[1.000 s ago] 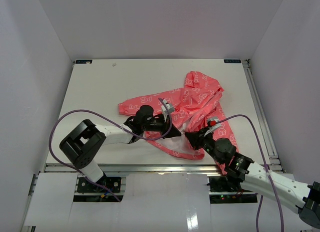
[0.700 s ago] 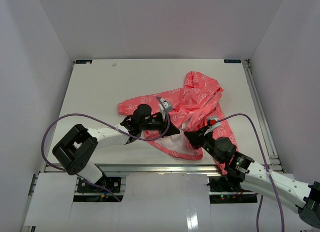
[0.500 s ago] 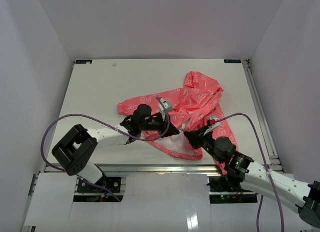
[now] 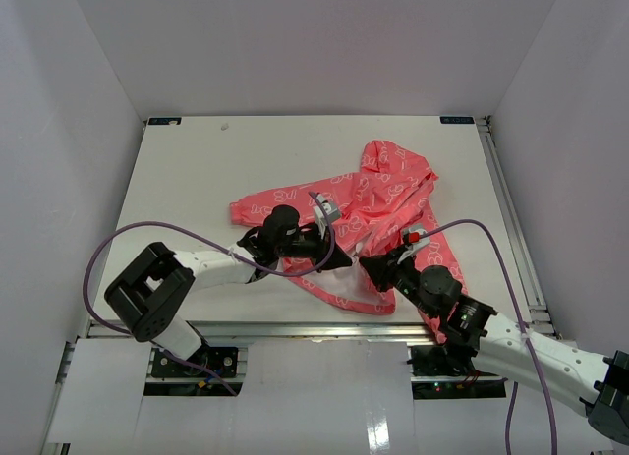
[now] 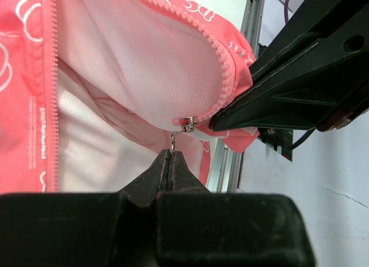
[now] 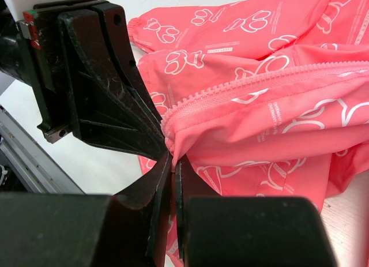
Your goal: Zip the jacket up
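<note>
The jacket (image 4: 383, 195) lies crumpled on the white bench (image 4: 197, 170). Most of its body and its hood lie beyond the zipper slider (image 5: 185, 123), on the side away from the arm bases.

The left end effector (image 5: 171, 156) has its fingers pressed together on the thin metal pull tab (image 5: 174, 141) that hangs from the slider. The right end effector (image 6: 172, 158) is also pressed together, pinching a fold of the jacket's bottom edge just beside the slider. The two tips nearly meet there.

The zip looks barely begun. The slider sits at the low end of one row of teeth (image 5: 216, 53), and the other row runs well apart from it. Whether that second row is seated in the slider cannot be told.

The step in hand appears to be the setup for the pull: tab gripped, hem anchored. The next move probably calls for drawing the slider along the teeth, away from the anchoring grip, with the fabric kept taut so both rows feed in.

The shell is thin, slightly glossy coral-pink cloth that creases softly and carries white outline prints. The lining (image 5: 115, 65) is a fine white mesh. The teeth are small moulded pink plastic, and the slider is bright metal.
</note>
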You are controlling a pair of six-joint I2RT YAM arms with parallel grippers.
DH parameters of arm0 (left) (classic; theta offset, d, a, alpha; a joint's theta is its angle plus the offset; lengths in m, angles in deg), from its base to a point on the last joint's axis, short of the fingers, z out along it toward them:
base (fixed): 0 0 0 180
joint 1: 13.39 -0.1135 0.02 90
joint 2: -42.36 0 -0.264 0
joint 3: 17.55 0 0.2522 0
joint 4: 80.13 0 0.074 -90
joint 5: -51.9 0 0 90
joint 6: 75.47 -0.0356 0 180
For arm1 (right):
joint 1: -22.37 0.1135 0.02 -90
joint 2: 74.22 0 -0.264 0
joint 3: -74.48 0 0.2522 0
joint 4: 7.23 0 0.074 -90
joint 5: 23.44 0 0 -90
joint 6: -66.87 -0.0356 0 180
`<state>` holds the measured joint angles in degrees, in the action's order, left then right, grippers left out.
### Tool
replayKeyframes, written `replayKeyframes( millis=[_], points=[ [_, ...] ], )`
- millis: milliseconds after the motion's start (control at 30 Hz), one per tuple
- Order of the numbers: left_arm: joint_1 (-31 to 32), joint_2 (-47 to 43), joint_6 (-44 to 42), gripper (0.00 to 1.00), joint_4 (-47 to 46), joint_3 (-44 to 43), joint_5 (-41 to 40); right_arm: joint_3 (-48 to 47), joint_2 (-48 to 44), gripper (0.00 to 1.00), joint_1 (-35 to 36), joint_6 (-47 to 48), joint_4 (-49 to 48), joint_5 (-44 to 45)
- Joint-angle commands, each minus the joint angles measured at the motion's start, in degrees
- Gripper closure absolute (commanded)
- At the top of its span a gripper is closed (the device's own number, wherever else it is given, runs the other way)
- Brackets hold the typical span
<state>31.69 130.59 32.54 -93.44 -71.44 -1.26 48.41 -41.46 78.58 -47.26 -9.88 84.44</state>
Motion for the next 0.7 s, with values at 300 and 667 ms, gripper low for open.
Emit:
replayKeyframes(
  millis=[300,667],
  points=[
    [-0.08,0.35,-0.35,0.75,2.44,-0.27,-1.06,-4.29,-1.89,0.92,-0.12,1.02,-5.29,-2.18],
    [-0.33,-15.43,1.61,0.37,7.75,1.87,-7.62,-2.74,-5.38,0.92,-0.13,5.78,-3.89,-5.95]
  ],
)
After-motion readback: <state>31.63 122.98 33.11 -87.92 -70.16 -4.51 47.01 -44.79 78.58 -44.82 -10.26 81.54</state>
